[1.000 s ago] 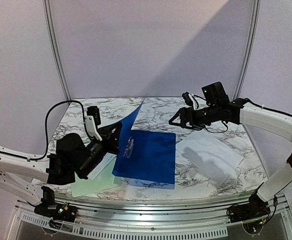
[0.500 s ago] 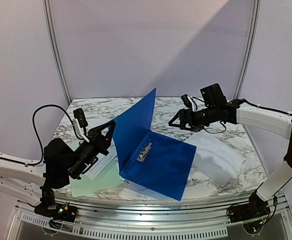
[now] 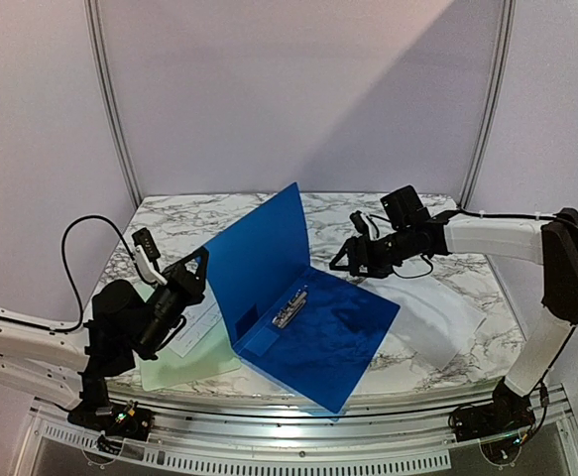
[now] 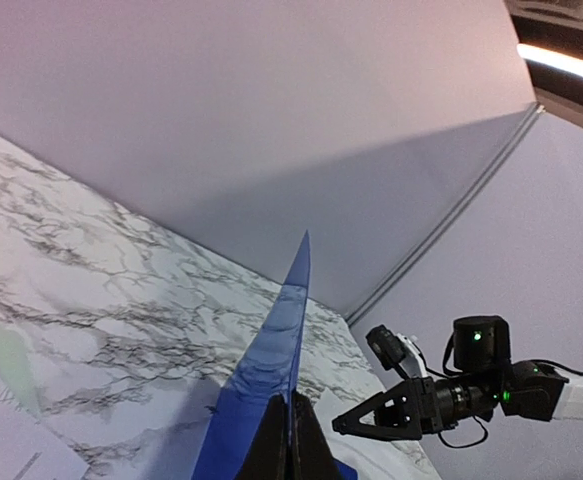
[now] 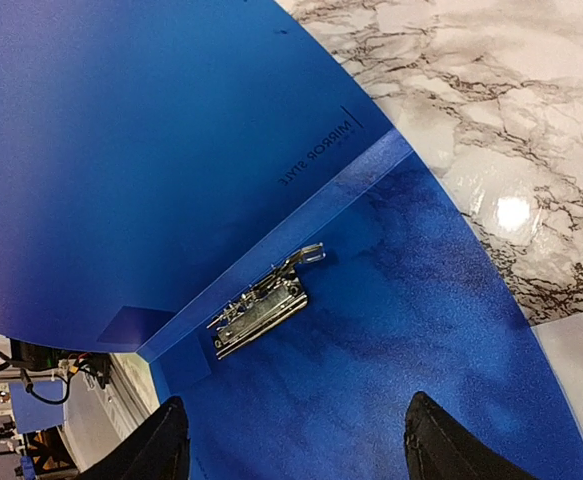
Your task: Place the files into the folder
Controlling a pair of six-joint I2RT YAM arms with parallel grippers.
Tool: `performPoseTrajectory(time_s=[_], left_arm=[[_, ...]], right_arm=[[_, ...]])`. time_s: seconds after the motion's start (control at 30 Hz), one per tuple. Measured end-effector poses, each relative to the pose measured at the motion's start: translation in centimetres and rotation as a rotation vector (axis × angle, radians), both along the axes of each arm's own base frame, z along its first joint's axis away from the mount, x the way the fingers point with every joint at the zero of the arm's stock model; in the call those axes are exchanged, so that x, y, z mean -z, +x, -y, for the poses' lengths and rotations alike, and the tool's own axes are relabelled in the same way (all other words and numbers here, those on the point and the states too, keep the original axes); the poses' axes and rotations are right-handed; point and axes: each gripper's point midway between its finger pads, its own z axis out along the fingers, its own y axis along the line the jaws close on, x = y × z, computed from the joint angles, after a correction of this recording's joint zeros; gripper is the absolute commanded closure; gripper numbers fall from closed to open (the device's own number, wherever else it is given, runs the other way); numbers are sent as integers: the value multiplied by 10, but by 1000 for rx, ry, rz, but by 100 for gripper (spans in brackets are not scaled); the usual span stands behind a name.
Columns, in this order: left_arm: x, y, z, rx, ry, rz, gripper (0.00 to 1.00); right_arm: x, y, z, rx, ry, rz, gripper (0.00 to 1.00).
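The folder (image 3: 318, 337) hides part of the smaller slip (image 3: 197, 327).

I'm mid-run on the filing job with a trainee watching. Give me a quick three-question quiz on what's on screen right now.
1. True or false: the folder lies closed.
2. The left pincer is: A shut on the folder's raised cover; B open, holding nothing; C out of view.
3. Fill in: the right pincer has its jaws ____.
Key: 1 false; 2 A; 3 open.
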Motion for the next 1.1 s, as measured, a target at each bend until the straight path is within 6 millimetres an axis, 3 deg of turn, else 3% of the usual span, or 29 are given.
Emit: performPoseTrajectory(time_s=[0.17,0.4,0.8,0.87,0.9,0.97,1.03,1.1], left_arm=[[18,8,-23,-113,-27,-99,100],[63,15,-63,-297,9,-252,100],[109,2,-105,-433,47,-360,100],[112,-1,-111,-446,43,-362,90],[113,-2,-113,-451,45,-363,80],[115,-3,-117,-460,57,-367,40],[118,-4,-120,-470,79,-375,8],[121,-6,-124,-479,107,-387,1]], right_arm=[[17,2,-2,0,-16,-26,28],[40,6,-5,-1,-37,-61,28],[39,22,-16,-2,-28,-47,29],[38,26,-18,-2,-24,-41,29],[39,27,-19,-2,-25,-42,29],[43,27,-19,-2,-27,-46,29],[48,27,-19,-2,-33,-56,29],[52,27,-19,-2,-38,-63,29]])
